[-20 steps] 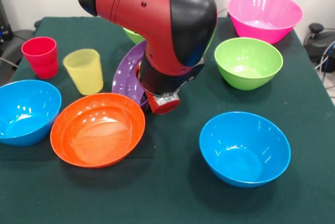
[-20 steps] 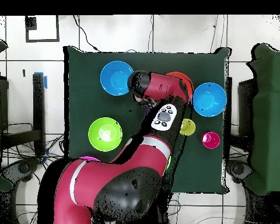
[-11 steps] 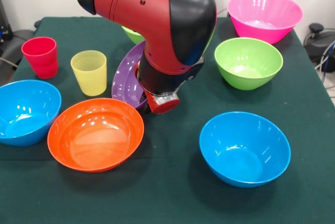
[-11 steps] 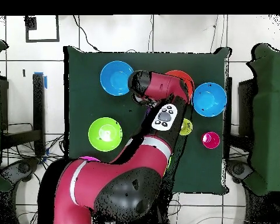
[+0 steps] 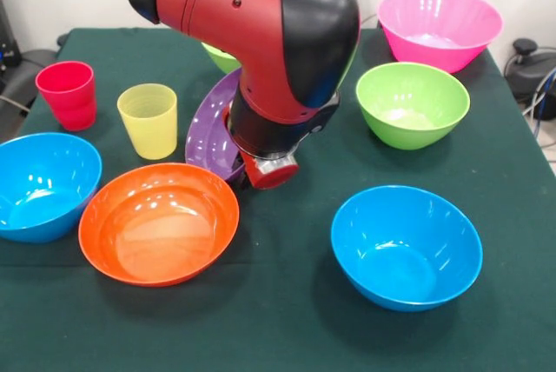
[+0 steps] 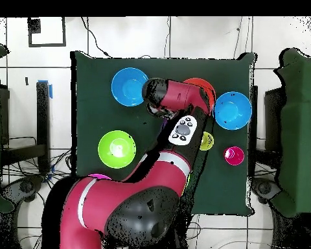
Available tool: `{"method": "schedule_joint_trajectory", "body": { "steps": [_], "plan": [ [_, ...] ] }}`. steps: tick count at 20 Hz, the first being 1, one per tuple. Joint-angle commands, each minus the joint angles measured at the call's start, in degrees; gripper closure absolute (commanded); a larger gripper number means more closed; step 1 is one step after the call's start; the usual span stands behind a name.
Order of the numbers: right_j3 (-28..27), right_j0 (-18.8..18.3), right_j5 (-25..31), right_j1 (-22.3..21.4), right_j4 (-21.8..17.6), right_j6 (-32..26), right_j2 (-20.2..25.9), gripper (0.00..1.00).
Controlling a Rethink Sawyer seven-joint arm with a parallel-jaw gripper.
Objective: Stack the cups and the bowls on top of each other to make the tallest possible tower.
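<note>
**Arm low over purple bowl, bowls empty**

Front view: we see the arm (image 5: 261, 50) bent low over the tilted purple bowl (image 5: 208, 124), a lime green bowl (image 5: 221, 59) behind it. Orange bowl (image 5: 159, 222), both light blue bowls (image 5: 406, 246) (image 5: 42, 185), second lime green bowl (image 5: 413, 102) and pink bowl (image 5: 439, 24) sit empty on the surface (image 5: 287, 320). Red cup (image 5: 68, 94) and yellow cup (image 5: 148, 119) stand upright, apart. Jaws hidden; we cannot tell their state.

Overhead view: arm covers the purple bowl; the pink bowl barely shows; no tower visible.

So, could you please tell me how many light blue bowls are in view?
2: one light blue bowl at the front view's left edge beside the orange bowl, another lower right. The arm may hide others.
</note>
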Motion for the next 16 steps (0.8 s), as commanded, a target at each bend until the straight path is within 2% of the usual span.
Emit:
{"method": "schedule_joint_trajectory", "body": {
  "steps": [1, 2, 7, 12, 16],
  "plan": [
    [-1.6, -1.93, -6.26, -0.94, -4.46, -14.17, 12.11, 1.0],
    [-1.13, -2.83, -7.55, -1.43, -4.85, -17.91, 14.34, 1.0],
    [0.71, -4.03, -8.05, -3.01, -5.52, -22.55, 19.01, 1.0],
    [2.21, -4.02, -8.6, -4.31, -7.49, -21.69, 20.5, 1.0],
    [1.4, -4.24, -6.46, -4.58, -8.58, -21.37, 21.11, 1.0]
  ]
}}
